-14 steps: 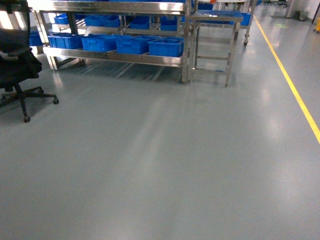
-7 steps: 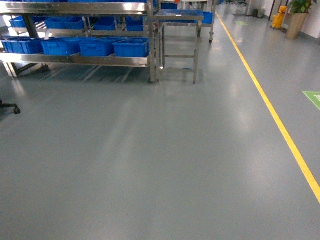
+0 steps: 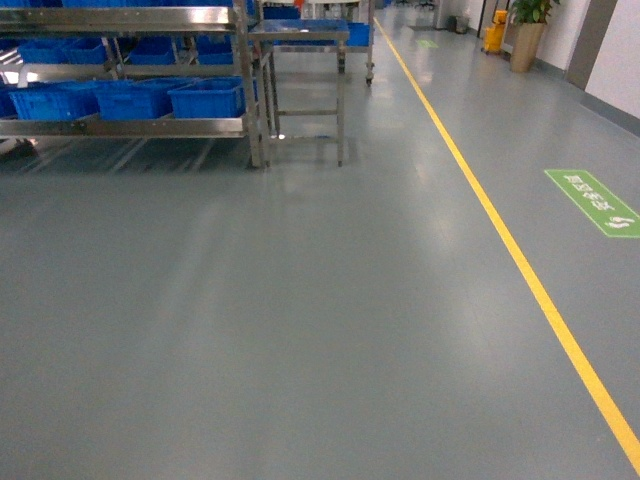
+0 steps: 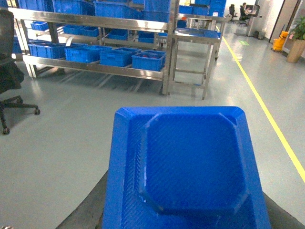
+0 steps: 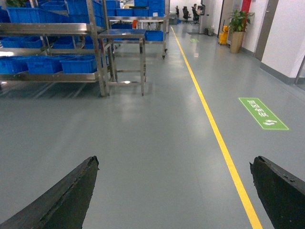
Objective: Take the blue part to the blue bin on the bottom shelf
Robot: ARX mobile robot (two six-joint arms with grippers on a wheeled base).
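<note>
In the left wrist view a blue part, a flat tray-like piece with a raised octagonal centre, fills the lower frame. My left gripper is shut on it, with dark fingers showing at both lower corners. Beyond it stands the steel rack; its bottom shelf carries a row of blue bins. The head view has the bottom shelf and blue bins at the top left, several metres off. My right gripper is open over bare floor, holding nothing. Neither gripper shows in the head view.
A square steel table stands just right of the rack. A yellow floor line runs down the right side, with a green floor sign beyond it. A black office chair sits left of the rack. Grey floor lies between me and the rack.
The head view has swung to the right: the rack slid towards the left edge, the office chair left the frame, and the green floor sign came into view.
</note>
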